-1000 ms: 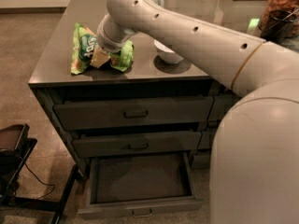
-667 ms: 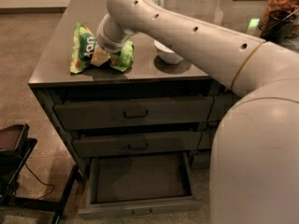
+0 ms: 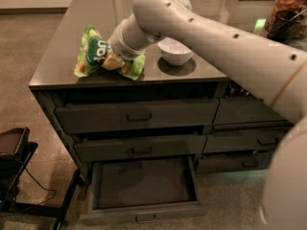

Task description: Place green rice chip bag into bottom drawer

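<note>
The green rice chip bag (image 3: 94, 51) sits crumpled on the dark counter top near its front left edge. My gripper (image 3: 115, 59) is at the end of the arm, which reaches in from the right. It is pressed into the bag's middle, with green foil showing on both sides of it. The bottom drawer (image 3: 144, 213) is pulled out below the counter. Its dark inside is bare and its metal handle faces front.
A white bowl (image 3: 175, 51) stands on the counter just right of the bag, close to my arm. Two shut wide drawers (image 3: 139, 116) sit above the open one, with narrower drawers (image 3: 249, 143) to the right. A jar (image 3: 288, 8) is at back right and black equipment (image 3: 12, 152) on the floor at left.
The bag has shifted slightly at the gripper, its left part tilting a little. The arm has moved, and the open drawer stays where it was.
</note>
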Available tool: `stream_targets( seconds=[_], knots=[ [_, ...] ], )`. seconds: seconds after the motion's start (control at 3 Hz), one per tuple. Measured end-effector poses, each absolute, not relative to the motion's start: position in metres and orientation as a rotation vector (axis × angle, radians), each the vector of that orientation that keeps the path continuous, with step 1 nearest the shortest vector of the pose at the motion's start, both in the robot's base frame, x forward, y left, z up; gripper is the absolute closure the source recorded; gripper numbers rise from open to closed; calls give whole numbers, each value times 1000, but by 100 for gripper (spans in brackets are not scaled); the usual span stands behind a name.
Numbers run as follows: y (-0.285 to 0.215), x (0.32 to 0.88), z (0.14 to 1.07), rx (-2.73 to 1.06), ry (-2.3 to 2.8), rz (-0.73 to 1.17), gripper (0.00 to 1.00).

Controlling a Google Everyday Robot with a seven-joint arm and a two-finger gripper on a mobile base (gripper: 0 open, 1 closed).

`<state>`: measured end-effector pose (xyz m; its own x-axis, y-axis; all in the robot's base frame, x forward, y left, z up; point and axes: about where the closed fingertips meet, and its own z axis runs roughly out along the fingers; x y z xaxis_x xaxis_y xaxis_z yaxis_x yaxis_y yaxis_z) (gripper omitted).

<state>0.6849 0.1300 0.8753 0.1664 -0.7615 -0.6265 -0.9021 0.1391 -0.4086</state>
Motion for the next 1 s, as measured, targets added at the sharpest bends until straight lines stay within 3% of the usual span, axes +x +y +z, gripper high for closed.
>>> stream_targets(
  seconds=[0.67,1.0],
  knots=[
    [83,593,892,-1684,1508,405,100],
    [58,524,888,-1707,1482,608,100]
  ],
)
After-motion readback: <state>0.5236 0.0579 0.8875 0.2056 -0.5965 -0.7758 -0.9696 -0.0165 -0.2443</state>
